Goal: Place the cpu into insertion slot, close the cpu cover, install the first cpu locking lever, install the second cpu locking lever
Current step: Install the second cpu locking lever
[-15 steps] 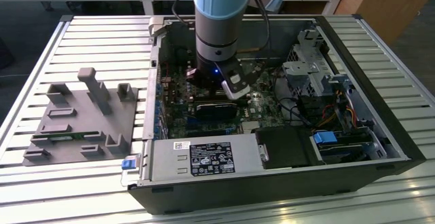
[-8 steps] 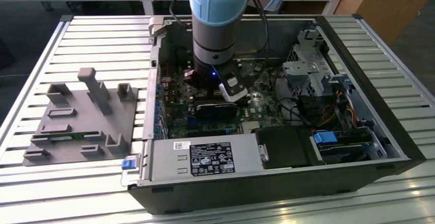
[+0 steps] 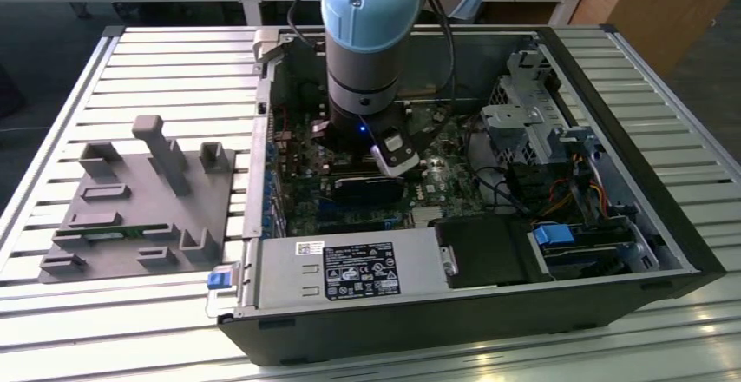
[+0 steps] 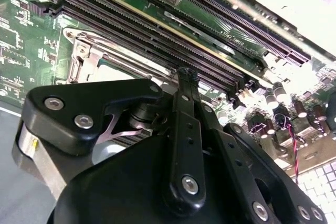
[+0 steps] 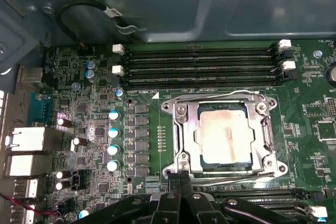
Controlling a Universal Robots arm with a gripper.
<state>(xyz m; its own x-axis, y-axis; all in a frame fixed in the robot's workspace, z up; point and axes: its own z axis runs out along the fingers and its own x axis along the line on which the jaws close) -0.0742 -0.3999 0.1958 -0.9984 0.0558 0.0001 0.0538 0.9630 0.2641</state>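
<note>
On the exterior view's left a grey fixture block sits on the slatted table, well apart from my work. To its right lies the open computer case, and I hang over the motherboard inside it, my pincer down at the near corner of the socket.

In the first wrist view the cpu lies flat in the insertion slot, its pale face showing through the cut-out of the cpu cover, which lies down over it. My fingers are pressed together into one narrow black tip, pinching nothing I can make out. That tip sits at the near-left corner of the socket frame, just beside a thin wire locking lever running along the near edge. Whether I am touching the lever is hard to say from here.

To do this step well, I judge the tip should bear squarely on the wire, push it down and tuck it under its hook without sliding onto the cover or the chip.

Along the far and near sides of the socket sit the memory slots, close by in the second wrist view. Room is tight: the case wall, cables and drive cage crowd the far and right sides.
</note>
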